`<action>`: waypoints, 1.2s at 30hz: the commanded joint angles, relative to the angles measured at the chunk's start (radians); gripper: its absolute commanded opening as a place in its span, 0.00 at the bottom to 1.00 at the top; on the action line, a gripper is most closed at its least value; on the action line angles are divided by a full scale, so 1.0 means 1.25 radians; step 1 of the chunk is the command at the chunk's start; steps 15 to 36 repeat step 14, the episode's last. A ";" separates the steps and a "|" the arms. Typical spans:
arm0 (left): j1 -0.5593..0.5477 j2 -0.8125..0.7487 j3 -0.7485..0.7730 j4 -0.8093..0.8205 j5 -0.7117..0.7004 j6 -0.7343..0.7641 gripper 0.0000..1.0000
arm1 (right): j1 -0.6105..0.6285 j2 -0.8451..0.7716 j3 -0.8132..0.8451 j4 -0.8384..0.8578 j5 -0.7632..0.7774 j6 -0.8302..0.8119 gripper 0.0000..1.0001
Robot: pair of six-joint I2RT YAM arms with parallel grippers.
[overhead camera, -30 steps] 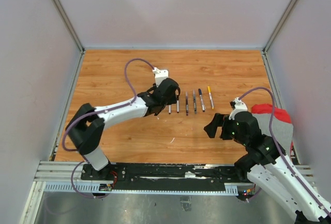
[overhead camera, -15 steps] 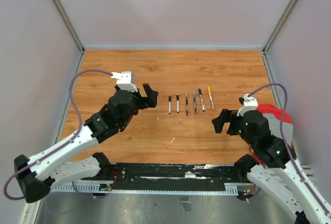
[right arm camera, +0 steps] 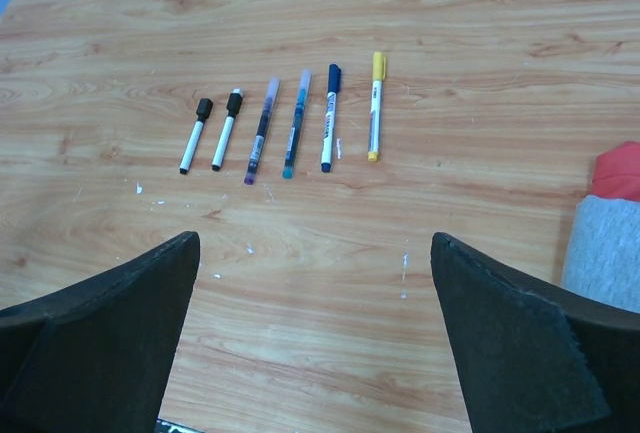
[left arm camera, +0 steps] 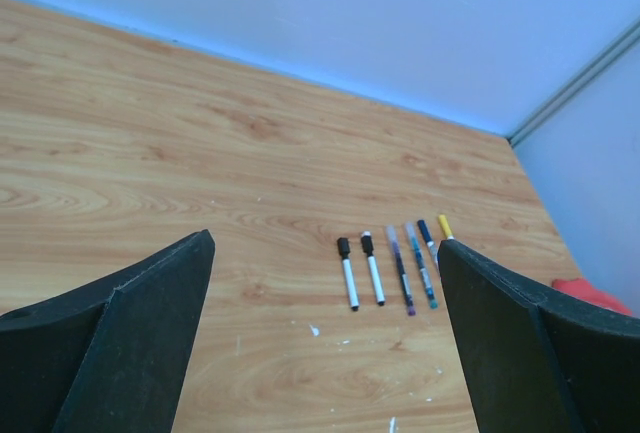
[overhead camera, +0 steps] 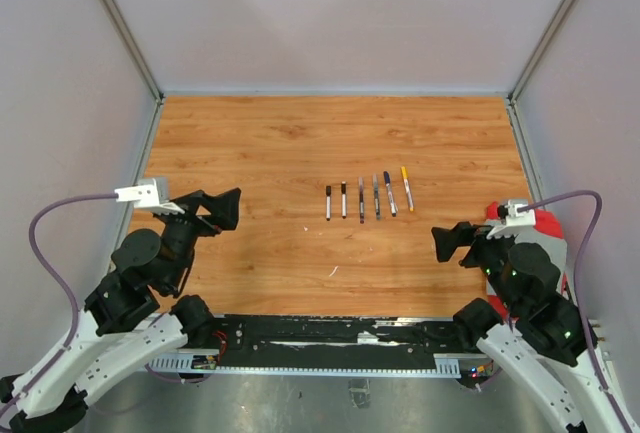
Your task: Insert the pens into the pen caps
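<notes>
From where I stand, the pens lie in a neat row near the middle of the bench, side by side and slightly apart, each pointing away from the arms. The two on the left are short white ones with black caps on their far ends. Next come two slim greyish ones; I cannot tell whether those are capped. After them comes a pen with a dark blue cap, then one with a yellow cap.

The left end effector hangs over the near left part of the bench, well apart from the row, which lies ahead of it and off to its right. Its fingers are spread wide with nothing between them.

The right end effector sits near the bench's right edge, with the row ahead and to its left. It too gapes empty. A red and grey bundle lies just beside it.
</notes>
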 commanded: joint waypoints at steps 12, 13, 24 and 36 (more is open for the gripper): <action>0.004 -0.056 -0.010 -0.082 -0.126 0.006 1.00 | -0.008 0.006 -0.025 0.008 0.073 0.029 0.99; 0.004 -0.057 -0.008 -0.081 -0.129 0.010 1.00 | -0.008 0.008 -0.024 0.008 0.073 0.031 0.98; 0.004 -0.058 -0.007 -0.081 -0.131 0.018 1.00 | -0.008 0.009 -0.023 0.007 0.071 0.031 0.98; 0.004 -0.058 -0.007 -0.081 -0.131 0.018 1.00 | -0.008 0.009 -0.023 0.007 0.071 0.031 0.98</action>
